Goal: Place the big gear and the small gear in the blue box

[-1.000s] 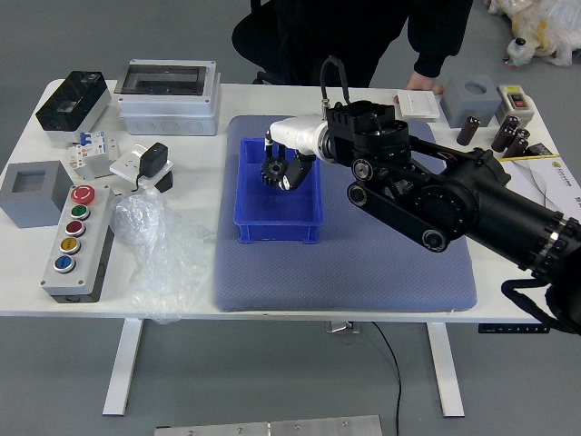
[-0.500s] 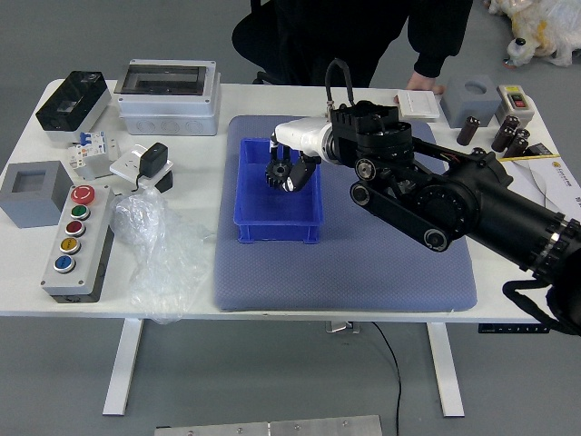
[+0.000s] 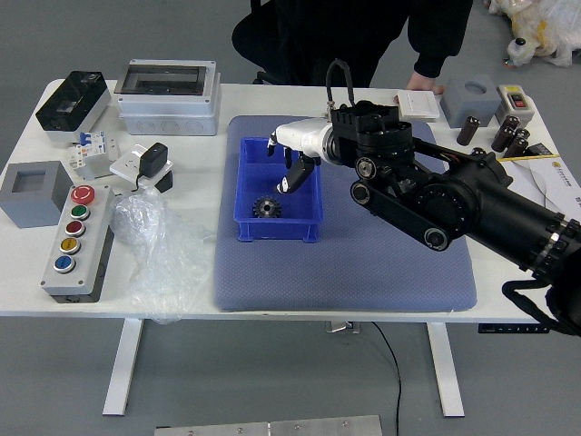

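Note:
My right hand [image 3: 289, 160] hangs over the far part of the blue box [image 3: 275, 229], its fingers spread and holding nothing. A dark toothed gear [image 3: 267, 207] lies in the box near its front left, just below the hand in the picture. Only one gear can be made out; the hand covers part of the box's interior. The box stands on the blue-grey mat. My left arm is not in view.
Left of the mat are a crumpled plastic bag [image 3: 154, 245], a button panel [image 3: 79, 243] and a grey block [image 3: 36, 193]. Small dark cylinders [image 3: 505, 134] stand at the right. At the far side, a person's hand [image 3: 423, 83] rests by the table edge.
The gear, held in my right hand before, has dropped into the box and lies nearer its front. The fingers have opened, while the arm has barely moved.

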You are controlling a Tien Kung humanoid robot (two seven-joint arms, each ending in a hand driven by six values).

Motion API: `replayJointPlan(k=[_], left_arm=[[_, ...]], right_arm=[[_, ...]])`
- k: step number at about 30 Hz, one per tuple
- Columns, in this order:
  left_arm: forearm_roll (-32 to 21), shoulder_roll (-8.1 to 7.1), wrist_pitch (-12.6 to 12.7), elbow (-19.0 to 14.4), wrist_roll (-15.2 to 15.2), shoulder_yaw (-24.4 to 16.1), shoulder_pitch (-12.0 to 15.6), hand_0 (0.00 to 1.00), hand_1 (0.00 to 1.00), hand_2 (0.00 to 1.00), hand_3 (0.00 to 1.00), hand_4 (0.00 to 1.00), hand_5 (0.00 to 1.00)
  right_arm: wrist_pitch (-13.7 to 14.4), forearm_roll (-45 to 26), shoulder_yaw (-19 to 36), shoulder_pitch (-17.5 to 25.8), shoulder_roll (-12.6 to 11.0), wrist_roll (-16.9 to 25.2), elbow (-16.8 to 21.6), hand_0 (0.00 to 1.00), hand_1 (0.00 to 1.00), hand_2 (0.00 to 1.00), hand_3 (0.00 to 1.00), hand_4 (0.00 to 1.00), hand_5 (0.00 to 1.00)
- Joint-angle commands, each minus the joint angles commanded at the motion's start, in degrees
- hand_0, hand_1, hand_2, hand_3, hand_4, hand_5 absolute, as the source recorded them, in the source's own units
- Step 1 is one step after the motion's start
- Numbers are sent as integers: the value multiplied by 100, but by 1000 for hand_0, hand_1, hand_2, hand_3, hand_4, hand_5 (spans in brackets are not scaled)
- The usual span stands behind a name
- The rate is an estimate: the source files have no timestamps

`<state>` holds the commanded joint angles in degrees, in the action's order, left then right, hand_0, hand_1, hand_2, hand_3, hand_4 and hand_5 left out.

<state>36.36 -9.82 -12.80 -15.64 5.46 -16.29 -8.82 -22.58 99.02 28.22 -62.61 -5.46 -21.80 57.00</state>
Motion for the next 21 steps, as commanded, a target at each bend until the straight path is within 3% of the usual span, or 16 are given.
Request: replayJointPlan(k=[7, 21], left_arm=[[14, -15, 0, -1, 0, -30, 15, 861, 831, 827, 780, 601, 375], [93, -50, -4, -5, -8, -237, 121, 861, 830, 827, 779, 600, 375]], right_arm=[[0, 22, 0, -11, -109, -7, 67, 414, 504, 658, 840, 862, 369], [9, 183, 57, 208, -807, 14, 295, 417, 506, 619, 797, 851, 361]])
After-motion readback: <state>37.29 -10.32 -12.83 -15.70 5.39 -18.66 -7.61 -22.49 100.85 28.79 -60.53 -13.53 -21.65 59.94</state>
